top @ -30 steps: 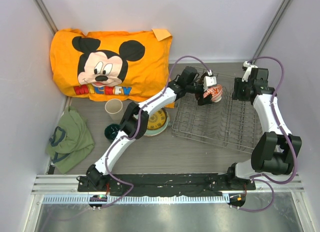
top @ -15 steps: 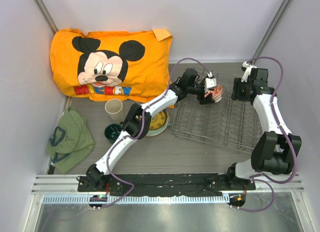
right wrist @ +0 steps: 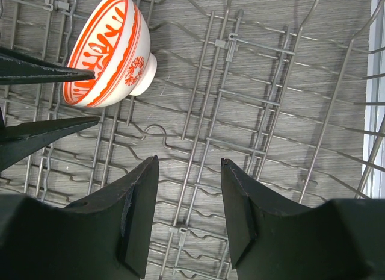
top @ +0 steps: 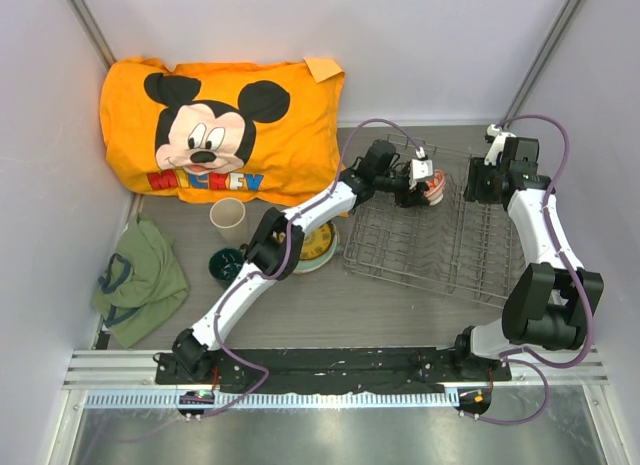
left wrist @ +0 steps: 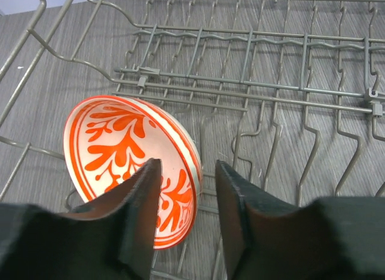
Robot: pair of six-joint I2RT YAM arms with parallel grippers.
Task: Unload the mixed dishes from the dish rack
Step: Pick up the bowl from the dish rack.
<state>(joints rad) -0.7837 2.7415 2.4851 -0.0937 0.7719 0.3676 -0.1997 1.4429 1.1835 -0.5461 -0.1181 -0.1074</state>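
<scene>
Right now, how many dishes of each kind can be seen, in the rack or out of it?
Bowl: 1
Cup: 1
Mug: 1
Plate: 1
Total: 4

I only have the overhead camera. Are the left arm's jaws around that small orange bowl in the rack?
Observer: In the left wrist view the left gripper straddles the rim of the red-orange bowl, one finger inside, one outside, jaws not yet closed.
Operator: How's the bowl sitting?
Observer: The right wrist view shows it tipped on its side among the tines of the dish rack, foot pointing away from the left gripper.
Operator: And the other arm?
Observer: The right gripper has its jaws open above bare rack wires, holding nothing.
</scene>
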